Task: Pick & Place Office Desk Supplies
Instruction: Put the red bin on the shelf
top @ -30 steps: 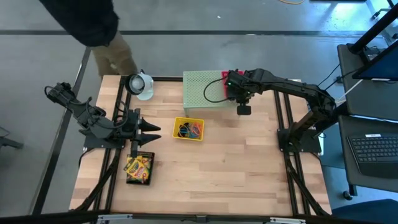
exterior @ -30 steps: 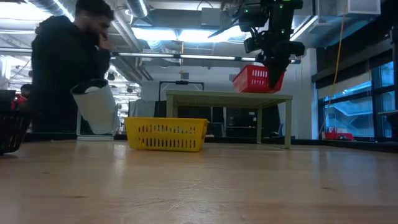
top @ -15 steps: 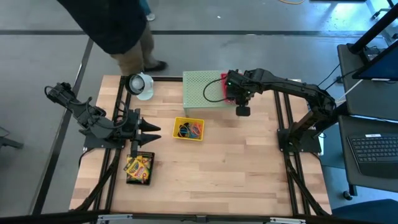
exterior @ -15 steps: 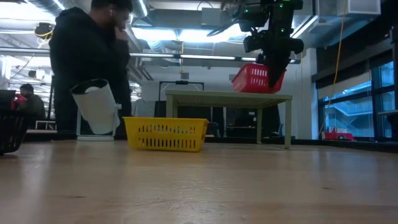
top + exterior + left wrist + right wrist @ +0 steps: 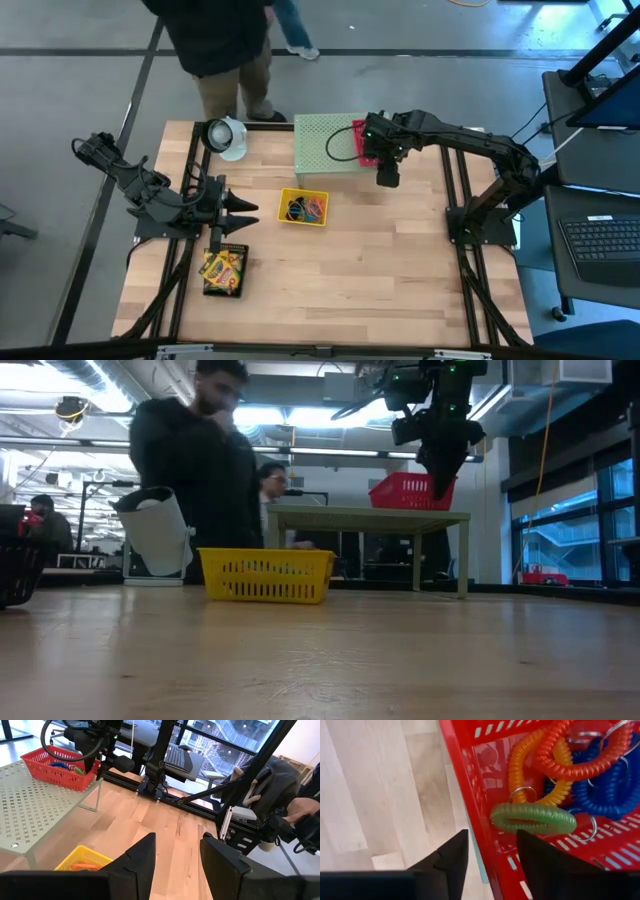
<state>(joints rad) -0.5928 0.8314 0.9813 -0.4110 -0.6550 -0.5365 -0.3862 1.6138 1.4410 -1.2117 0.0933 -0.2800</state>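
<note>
Right arm's stretched out from its base on the right side of the light wooden counter (image 5: 380,260), reaching across w/ the wrist bent down. Right end effector (image 5: 386,176) hangs just off the near right corner of the pale green perforated metal shelf (image 5: 325,145), right by the small red plastic mesh basket (image 5: 410,490) that sits flat on the shelf top. Wrist cam looks straight down over the basket's wall: fingers are spread apart w/ nothing between them, one on each side of the wall.

Inside the red basket: coiled wrist loops, 1 green (image 5: 534,818), 1 orange-yellow (image 5: 520,775), 1 red-orange (image 5: 580,755), plus blue coils (image 5: 600,790), can't tell how many blue.

Left arm's parked at the left edge of the counter, folded low. Left end effector (image 5: 237,217) has its fingers apart, empty, pointing toward the middle.

Other stuff: 1 yellow plastic mesh tray (image 5: 303,208) just in front of the shelf w/ coloured loops in it, 1 black tray of yellow-green crayon boxes (image 5: 224,271) near the left arm, 1 white cup-like thing (image 5: 225,136) at the far left corner. A person in a dark top (image 5: 195,470) stands behind the counter.
</note>
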